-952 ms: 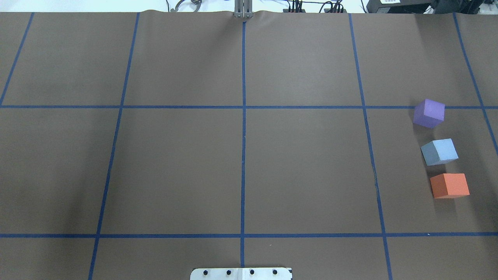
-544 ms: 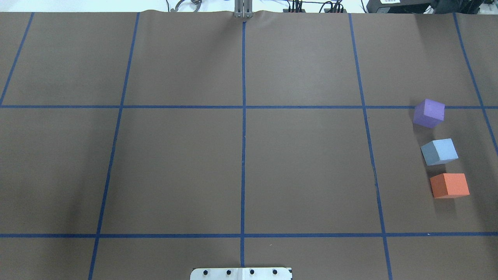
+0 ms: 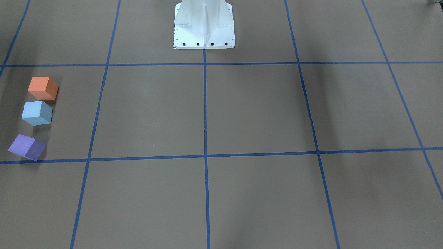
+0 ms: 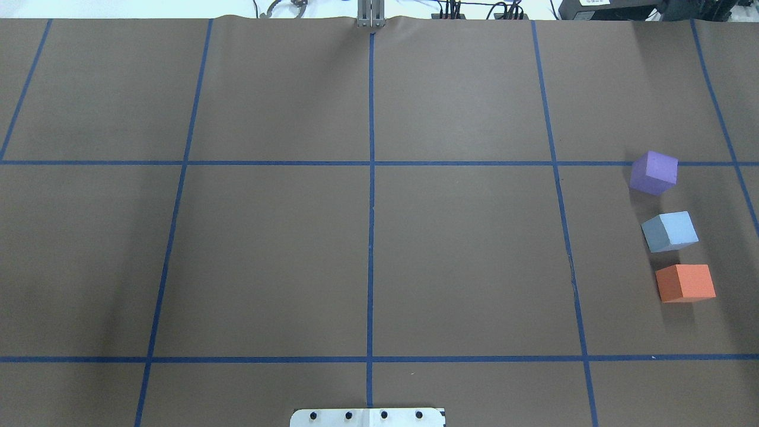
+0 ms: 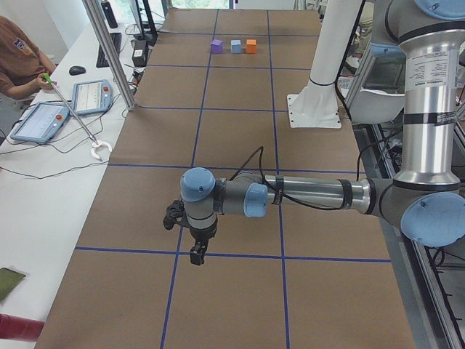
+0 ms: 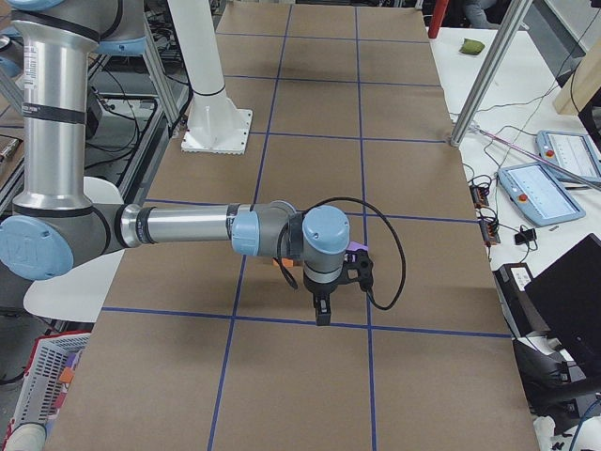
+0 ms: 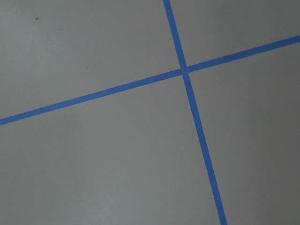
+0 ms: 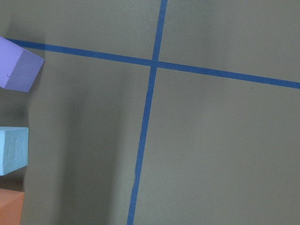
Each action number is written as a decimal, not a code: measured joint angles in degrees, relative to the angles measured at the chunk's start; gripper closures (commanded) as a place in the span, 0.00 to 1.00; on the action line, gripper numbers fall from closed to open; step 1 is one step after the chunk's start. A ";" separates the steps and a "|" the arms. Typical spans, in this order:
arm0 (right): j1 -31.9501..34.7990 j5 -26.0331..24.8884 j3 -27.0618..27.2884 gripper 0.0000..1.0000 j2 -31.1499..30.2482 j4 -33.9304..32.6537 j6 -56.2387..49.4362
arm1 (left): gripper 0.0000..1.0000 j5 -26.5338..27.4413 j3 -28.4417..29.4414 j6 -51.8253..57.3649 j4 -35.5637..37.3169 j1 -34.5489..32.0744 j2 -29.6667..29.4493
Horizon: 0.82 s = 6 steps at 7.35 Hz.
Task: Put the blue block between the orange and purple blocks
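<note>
The blue block (image 4: 670,231) sits on the brown table between the purple block (image 4: 654,172) beyond it and the orange block (image 4: 685,283) nearer the robot, at the far right of the overhead view. The three form a loose row with small gaps. The front-facing view shows the same row at its left: orange (image 3: 43,88), blue (image 3: 36,112), purple (image 3: 27,147). The right wrist view shows their edges at its left. My left gripper (image 5: 196,256) and right gripper (image 6: 321,315) show only in the side views, so I cannot tell whether they are open or shut.
The robot's white base (image 3: 204,24) stands at the table's near middle. Blue tape lines (image 4: 371,178) divide the brown surface into squares. Operators' tablets (image 5: 91,94) and cables lie on the white bench beyond the far edge.
</note>
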 measured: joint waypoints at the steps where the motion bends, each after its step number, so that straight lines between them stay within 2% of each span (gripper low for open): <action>1: 0.05 -0.03 1.63 0.00 0.28 -3.30 -0.11 | 0.00 -0.07 -0.12 0.02 0.92 0.00 -0.14; 3: 0.08 -0.03 1.12 0.00 0.18 -4.42 -0.15 | 0.00 -0.21 -0.27 0.15 1.46 -0.35 -0.17; 6: 0.08 -0.05 -2.36 0.00 0.04 -0.29 0.07 | 0.00 -3.22 -1.52 0.24 1.75 -1.04 0.38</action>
